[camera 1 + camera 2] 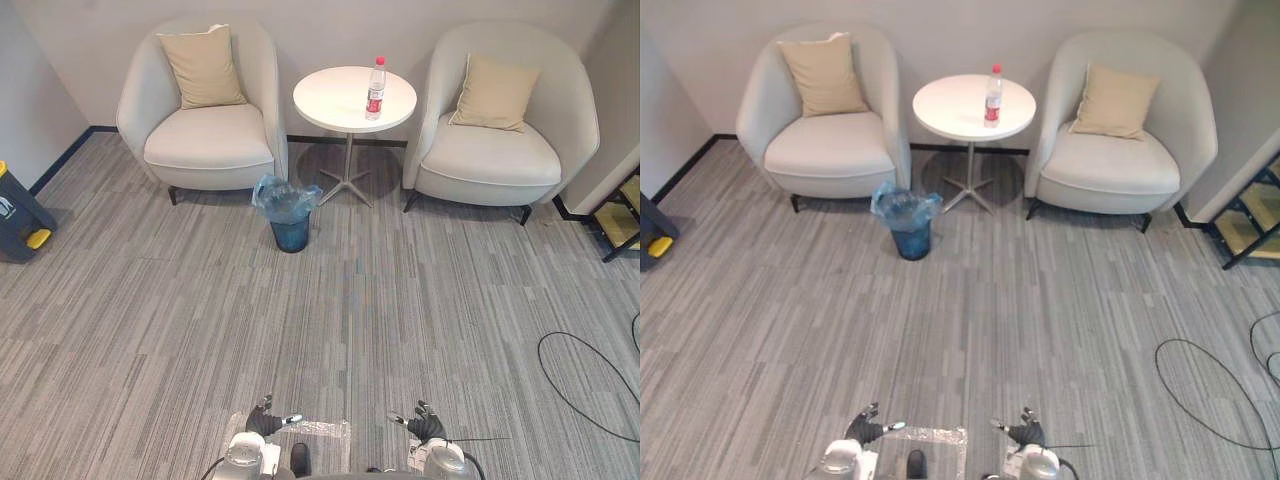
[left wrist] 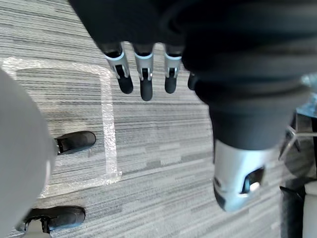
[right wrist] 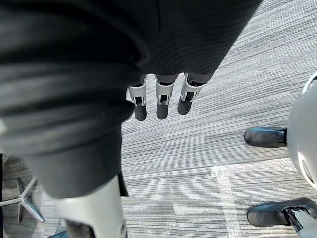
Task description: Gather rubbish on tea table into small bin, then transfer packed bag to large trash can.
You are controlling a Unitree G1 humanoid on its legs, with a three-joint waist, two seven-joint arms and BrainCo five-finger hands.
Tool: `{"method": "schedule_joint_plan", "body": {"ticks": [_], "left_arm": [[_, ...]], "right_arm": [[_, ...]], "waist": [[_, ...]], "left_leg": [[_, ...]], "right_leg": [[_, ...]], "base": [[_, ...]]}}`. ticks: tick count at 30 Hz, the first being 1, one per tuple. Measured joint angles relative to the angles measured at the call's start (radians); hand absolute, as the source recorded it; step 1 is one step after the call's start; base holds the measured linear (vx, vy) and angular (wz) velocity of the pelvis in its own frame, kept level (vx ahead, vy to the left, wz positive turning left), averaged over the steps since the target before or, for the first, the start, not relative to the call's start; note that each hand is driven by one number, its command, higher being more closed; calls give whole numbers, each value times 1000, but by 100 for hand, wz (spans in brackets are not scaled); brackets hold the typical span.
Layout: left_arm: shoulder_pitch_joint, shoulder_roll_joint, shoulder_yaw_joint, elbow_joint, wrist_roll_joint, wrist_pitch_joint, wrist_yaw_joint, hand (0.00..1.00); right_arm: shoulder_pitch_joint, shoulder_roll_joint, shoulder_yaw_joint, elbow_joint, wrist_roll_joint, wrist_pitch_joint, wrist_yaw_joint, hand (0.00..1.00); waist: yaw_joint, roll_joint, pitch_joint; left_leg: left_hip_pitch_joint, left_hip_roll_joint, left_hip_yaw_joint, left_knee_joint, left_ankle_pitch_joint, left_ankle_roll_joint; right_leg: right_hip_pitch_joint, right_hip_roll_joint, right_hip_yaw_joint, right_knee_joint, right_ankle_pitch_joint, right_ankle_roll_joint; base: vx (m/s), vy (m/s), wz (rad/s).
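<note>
Left hand point(image 1: 265, 421) and right hand point(image 1: 426, 426) hung with fingers straight and empty; far beyond them the bottle point(image 1: 376, 88) looked light, slippery, best gripped mid-body.

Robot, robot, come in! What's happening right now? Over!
Open and empty: left hand, right hand. On tea table, bottle standing. By its base, small bin on carpet. Nothing blocking the way.

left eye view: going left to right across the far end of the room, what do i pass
dark container at the edge → left armchair → small bin lined with a blue bag → round white table with a bottle on it → right armchair → dark shelf at the edge
</note>
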Motion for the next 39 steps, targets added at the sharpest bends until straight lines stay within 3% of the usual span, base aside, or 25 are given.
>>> {"method": "schedule_joint_plan", "body": {"ticks": [16, 39], "left_arm": [[-21, -2, 31, 57, 35, 19, -25, 0], [-38, 2, -8, 80, 52, 23, -37, 0]], "right_arm": [[-13, -1, -39, 33, 1, 10, 7, 0], [-14, -1, -25, 31, 3, 14, 11, 0]], "waist": [[0, 0, 0], [-3, -4, 2]], "left_leg": [[8, 4, 21, 0, -6, -6], [12, 6, 49, 0, -23, -9]], "right_leg": [[0, 1, 14, -1, 3, -1], [-5, 3, 48, -9, 2, -1]], "base": [[-4, -1, -4], [2, -3, -3]]}}
